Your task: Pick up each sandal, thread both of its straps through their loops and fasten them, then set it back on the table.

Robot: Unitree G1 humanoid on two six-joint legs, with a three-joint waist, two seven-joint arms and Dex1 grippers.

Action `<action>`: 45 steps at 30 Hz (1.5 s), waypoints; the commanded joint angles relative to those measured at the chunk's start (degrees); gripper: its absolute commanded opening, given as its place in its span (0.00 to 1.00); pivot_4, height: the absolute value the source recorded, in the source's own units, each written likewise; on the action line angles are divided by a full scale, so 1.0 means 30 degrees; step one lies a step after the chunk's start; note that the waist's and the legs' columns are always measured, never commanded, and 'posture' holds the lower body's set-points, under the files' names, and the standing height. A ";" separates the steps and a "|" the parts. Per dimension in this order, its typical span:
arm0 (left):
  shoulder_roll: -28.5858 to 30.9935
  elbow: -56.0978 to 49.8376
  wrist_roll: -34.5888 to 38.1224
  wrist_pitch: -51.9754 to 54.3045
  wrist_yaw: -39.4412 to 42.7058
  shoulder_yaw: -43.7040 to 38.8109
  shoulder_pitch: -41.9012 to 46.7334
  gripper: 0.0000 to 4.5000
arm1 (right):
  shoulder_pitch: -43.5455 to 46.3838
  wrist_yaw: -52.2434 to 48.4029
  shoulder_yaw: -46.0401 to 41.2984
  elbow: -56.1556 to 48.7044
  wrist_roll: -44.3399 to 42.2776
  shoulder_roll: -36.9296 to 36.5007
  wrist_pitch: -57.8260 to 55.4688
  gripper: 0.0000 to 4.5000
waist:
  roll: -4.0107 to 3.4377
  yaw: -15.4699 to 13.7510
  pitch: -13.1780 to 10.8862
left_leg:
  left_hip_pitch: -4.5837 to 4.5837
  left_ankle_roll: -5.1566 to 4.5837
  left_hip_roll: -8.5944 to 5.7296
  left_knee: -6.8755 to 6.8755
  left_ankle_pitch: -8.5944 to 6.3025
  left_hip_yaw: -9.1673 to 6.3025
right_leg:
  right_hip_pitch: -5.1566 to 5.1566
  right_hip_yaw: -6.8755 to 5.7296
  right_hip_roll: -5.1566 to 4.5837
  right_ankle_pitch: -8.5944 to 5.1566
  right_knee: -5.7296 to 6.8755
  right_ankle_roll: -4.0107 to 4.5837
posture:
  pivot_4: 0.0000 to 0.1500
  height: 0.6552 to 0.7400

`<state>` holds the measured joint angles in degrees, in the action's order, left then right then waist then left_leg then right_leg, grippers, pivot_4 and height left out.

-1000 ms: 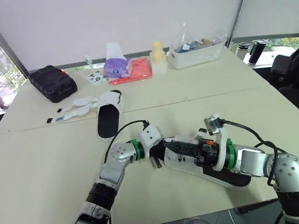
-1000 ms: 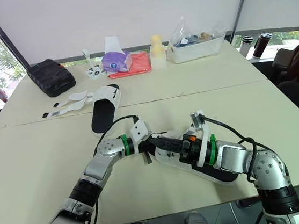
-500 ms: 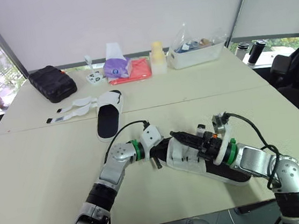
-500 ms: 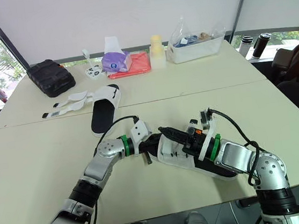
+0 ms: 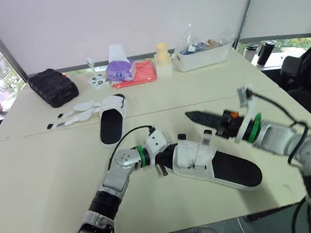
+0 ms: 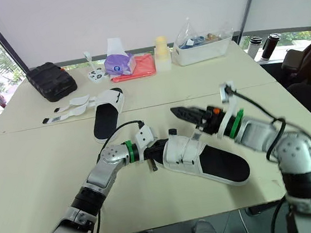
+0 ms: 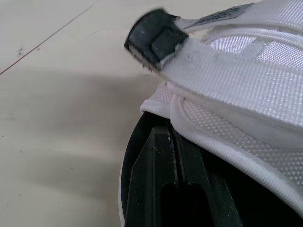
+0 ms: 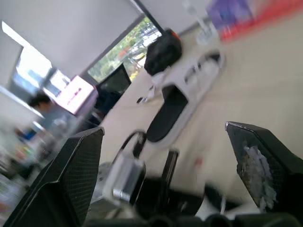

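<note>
See near sandal [image 5: 217, 164] flat on desk [image 5: 39, 180]. Risk snagging its front strap [image 5: 187, 159], or dragging it askew, when freeing left pincer [image 5: 165, 160], closed and tucked in at the toe. Note right pincer [image 5: 192, 115] spread wide, raised above. Lies crosswise: toe leftward, heel rightward and slightly nearer.

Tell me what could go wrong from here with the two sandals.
1. On the near sandal, one strap end sticks up while the right gripper hovers open above it; that strap may not be pressed down and might peel loose.
2. The left gripper sits at this sandal's toe; pulling away could drag it.
3. The far sandal lies with straps spread open, just beyond the left arm, a short reach.
</note>
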<state>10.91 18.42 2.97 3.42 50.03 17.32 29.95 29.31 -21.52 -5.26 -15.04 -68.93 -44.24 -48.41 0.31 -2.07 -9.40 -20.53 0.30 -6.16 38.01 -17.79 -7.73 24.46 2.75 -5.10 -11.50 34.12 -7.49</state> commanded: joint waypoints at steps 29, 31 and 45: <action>-0.0256 0.0323 -0.0170 -0.0246 -0.0275 0.0169 -0.0049 0.00 | 0.1121 -0.7218 -0.0297 0.2566 0.6013 0.3020 -0.1642 0.01 | 0.0011 -0.0057 -0.0003 | -0.0017 0.0007 -0.0026 0.0004 0.0001 -0.0016 | 0.0007 0.0000 -0.0037 0.0005 -0.0005 0.0007 | 1.00 1.00; -0.0288 0.0364 -0.0177 -0.0269 -0.0234 0.0227 -0.0060 0.00 | 0.0889 -0.6868 -0.0454 0.2635 0.6468 0.3098 -0.1562 0.01 | 0.0009 -0.0055 -0.0002 | -0.0016 0.0007 -0.0025 0.0004 0.0001 -0.0016 | 0.0007 0.0000 -0.0038 0.0005 -0.0001 0.0007 | 1.00 1.00; -0.0342 0.0578 -0.0264 -0.0425 -0.0230 0.0241 0.0055 0.00 | 0.0015 -0.5593 0.3136 0.4717 1.2955 0.2256 -0.0051 0.01 | 0.0009 -0.0023 0.0001 | 0.0009 0.0011 -0.0025 0.0003 0.0003 -0.0009 | -0.0008 -0.0001 -0.0034 0.0005 0.0003 0.0007 | 1.00 1.00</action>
<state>9.78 20.24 2.84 1.96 49.33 17.36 30.31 29.34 -39.50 3.81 -2.15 -34.39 -35.99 -49.51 0.34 -2.14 -9.40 -20.50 0.33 -6.24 38.02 -17.78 -7.76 24.42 2.75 -5.21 -11.48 34.13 -7.47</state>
